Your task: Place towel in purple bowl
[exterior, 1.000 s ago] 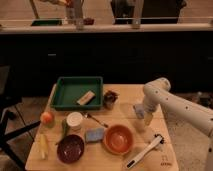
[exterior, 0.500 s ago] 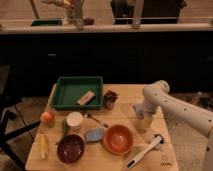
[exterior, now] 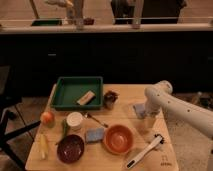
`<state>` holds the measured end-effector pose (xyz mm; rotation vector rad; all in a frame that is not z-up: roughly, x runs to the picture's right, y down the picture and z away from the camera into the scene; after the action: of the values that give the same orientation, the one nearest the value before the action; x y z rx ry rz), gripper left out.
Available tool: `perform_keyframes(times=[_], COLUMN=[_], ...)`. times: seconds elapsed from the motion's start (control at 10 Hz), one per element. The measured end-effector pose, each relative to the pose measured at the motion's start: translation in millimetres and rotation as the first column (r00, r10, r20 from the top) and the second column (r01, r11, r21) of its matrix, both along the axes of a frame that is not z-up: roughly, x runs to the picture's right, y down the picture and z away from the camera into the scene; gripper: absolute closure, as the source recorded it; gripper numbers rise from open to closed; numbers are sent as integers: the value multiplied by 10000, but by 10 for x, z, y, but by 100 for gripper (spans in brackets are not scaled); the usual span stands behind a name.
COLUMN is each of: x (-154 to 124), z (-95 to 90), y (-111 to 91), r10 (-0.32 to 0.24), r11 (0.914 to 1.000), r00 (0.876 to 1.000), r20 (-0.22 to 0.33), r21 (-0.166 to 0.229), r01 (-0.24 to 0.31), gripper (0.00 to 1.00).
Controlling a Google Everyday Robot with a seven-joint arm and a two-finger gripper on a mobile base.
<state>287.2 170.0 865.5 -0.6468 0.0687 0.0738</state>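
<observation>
The towel (exterior: 138,109) is a small grey-blue cloth lying flat on the right side of the wooden table (exterior: 165,160). My gripper (exterior: 145,123) points down right beside it, at its near right edge, with the white arm (exterior: 175,107) coming in from the right. The arm covers part of the towel. The purple bowl (exterior: 70,148) is a dark glossy bowl at the front left of the table, far from the gripper. It looks empty.
An orange bowl (exterior: 119,139) and a blue sponge pad (exterior: 94,134) lie between gripper and purple bowl. A white brush (exterior: 145,150) lies front right. A green tray (exterior: 65,90) holds a wooden block; a dark cup (exterior: 110,98), a white lid (exterior: 75,120), a spoon and fruit stand around.
</observation>
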Motion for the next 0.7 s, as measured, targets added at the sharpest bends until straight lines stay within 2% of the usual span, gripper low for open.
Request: perform_keyframes(times=[0.1,0.3,0.4,0.7], x=[181,261,260,28], z=[-78,-75,-53,60], y=[-77,-151,-174,-283], r10=[-36,-45,-38,115], r11=[10000,9999,9998,9996], r00=[9999,9999,10000,9974], r20=[-115,-106,-72,706], r21=[76,148,182,254], r01=[37,46,40,-133], gripper=[20,20,20,20])
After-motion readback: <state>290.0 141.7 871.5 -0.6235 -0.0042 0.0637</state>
